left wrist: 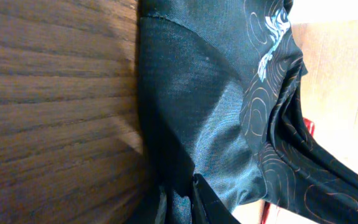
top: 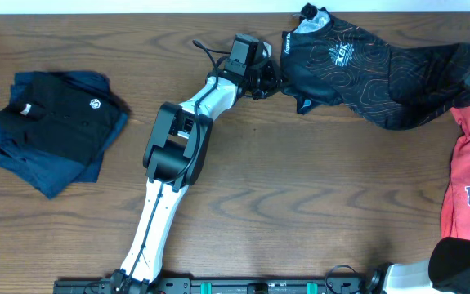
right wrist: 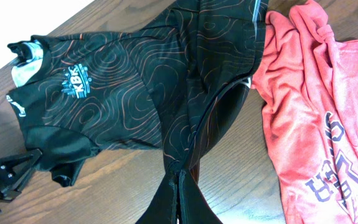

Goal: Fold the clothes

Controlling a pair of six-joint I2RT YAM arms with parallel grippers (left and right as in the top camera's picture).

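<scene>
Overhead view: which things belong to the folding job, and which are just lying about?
Job:
- black jersey with orange contour lines
- left tool, by the jersey's sleeve

Lying about:
- red T-shirt
- folded black polo
- blue garment under the polo

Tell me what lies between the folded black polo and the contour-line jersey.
The left arm, stretched diagonally over the table toward the jersey; otherwise bare wood up to the polo. Overhead view shows it.
</scene>
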